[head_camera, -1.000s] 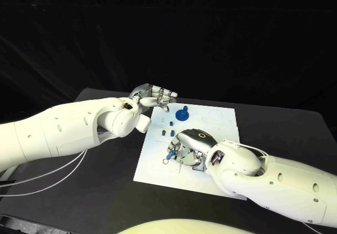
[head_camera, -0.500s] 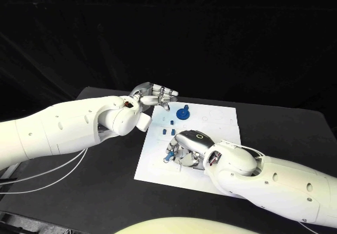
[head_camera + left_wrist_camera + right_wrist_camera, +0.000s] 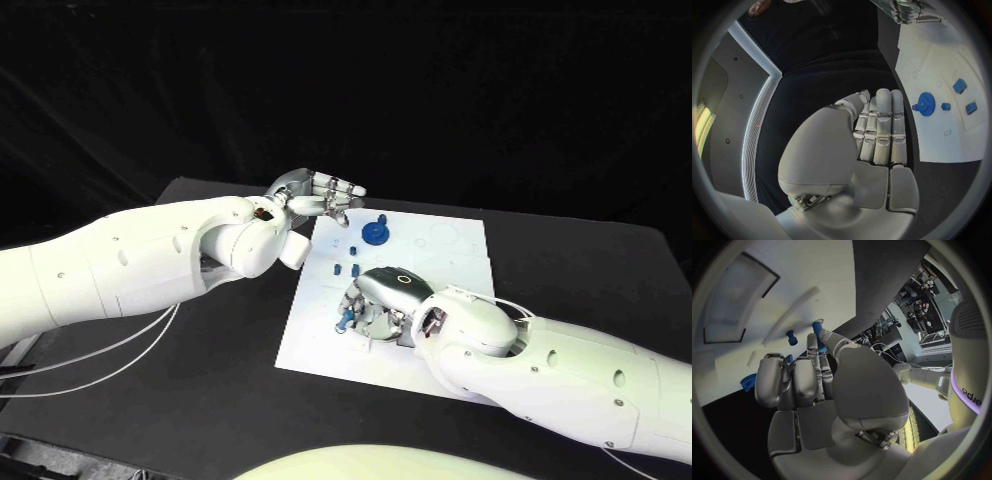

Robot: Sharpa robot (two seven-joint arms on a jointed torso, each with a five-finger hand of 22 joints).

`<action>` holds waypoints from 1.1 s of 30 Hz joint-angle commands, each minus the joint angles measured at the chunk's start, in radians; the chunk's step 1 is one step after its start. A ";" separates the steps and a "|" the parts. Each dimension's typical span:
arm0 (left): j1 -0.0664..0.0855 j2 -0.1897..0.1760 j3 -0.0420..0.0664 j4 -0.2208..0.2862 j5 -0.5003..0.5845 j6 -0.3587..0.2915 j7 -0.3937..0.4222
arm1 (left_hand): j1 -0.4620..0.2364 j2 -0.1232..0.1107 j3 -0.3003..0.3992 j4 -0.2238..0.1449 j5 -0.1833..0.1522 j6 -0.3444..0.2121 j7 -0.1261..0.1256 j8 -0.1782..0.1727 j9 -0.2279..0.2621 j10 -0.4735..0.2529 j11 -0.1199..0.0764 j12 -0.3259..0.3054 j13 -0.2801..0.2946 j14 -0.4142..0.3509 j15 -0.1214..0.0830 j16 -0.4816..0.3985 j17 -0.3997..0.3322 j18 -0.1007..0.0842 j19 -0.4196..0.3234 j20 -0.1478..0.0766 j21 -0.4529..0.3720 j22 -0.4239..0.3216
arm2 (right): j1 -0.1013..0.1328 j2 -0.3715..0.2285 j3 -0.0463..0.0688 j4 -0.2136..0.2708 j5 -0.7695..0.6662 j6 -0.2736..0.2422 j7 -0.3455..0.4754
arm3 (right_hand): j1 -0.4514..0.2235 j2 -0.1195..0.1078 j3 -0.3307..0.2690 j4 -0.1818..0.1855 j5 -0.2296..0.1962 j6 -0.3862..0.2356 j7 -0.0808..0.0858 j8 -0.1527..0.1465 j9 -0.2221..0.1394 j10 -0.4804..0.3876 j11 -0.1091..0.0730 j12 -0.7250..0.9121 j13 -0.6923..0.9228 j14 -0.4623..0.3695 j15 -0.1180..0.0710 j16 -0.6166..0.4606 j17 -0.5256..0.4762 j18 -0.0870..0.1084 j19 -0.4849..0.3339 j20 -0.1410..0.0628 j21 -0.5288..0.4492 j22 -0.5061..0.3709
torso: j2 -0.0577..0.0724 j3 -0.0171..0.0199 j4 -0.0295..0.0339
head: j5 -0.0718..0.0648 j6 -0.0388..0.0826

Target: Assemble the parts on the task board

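Observation:
The white task board (image 3: 450,250) lies in the middle of the black table. A blue gear (image 3: 375,235) stands near its far edge, with small blue parts (image 3: 343,269) just in front of it. My right hand (image 3: 381,298) is down on the board's near left part, its thumb and a finger pinching a small blue peg (image 3: 343,322). In the right wrist view the blue peg (image 3: 819,333) sits at the fingertips (image 3: 812,341), just over the board (image 3: 786,280). My left hand (image 3: 320,193) hovers off the board's far left corner, fingers straight, holding nothing. The left wrist view shows that hand (image 3: 879,131) beside the gear (image 3: 926,104).
Another small blue peg (image 3: 791,337) lies on the board close to my right fingertips. Two blue blocks (image 3: 965,96) sit in front of the gear. A recessed outline (image 3: 739,297) marks the board. Black table (image 3: 202,340) surrounds the board on every side.
My right arm has shifted slightly to the left over the board, the hand keeping the blue peg. The left hand has barely moved.

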 commanded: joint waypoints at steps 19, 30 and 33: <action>0.001 0.002 0.001 0.003 0.002 0.012 0.004 | -0.001 0.007 -0.004 -0.004 0.002 -0.009 0.001 0.000 -0.002 -0.008 0.003 0.008 0.001 -0.005 0.004 0.002 -0.002 0.005 0.000 0.003 -0.005 -0.001 | -0.016 0.016 -0.006 -0.022 -0.039 0.076 -0.010 | 0.001 0.001 0.006 -0.001 0.006 0.006 0.001 0.003 0.001 0.002 0.007 -0.007 0.002 0.013 -0.002 0.003 0.000 -0.016 0.003 0.001 0.003 0.112 | 0.000 0.0010 -0.0005 | 0.006 -0.004; 0.001 0.002 0.001 0.002 0.002 0.013 0.003 | -0.001 0.007 -0.004 -0.004 0.002 -0.009 0.001 0.000 -0.002 -0.008 0.003 0.008 0.001 -0.005 0.004 0.002 -0.002 0.005 0.000 0.003 -0.005 -0.001 | -0.020 0.007 -0.006 -0.003 -0.051 0.014 -0.002 | 0.004 0.001 0.008 -0.007 0.020 0.008 0.001 0.004 0.003 0.005 0.007 -0.009 0.004 0.013 -0.002 0.006 0.002 -0.018 0.007 0.001 0.010 0.117 | 0.000 0.0005 -0.0004 | 0.009 -0.002; 0.001 0.003 0.001 0.002 0.001 0.014 0.002 | -0.001 0.007 -0.004 -0.004 0.002 -0.009 0.001 0.000 -0.002 -0.008 0.003 0.008 0.001 -0.005 0.004 0.002 -0.002 0.005 0.000 0.003 -0.005 -0.001 | -0.021 0.005 -0.006 -0.001 -0.054 0.005 -0.002 | 0.004 0.000 0.008 -0.008 0.023 0.007 0.002 0.003 0.003 0.004 0.007 -0.010 0.004 0.014 -0.002 0.007 0.003 -0.018 0.007 0.001 0.010 0.117 | -0.001 0.0006 -0.0004 | 0.009 -0.002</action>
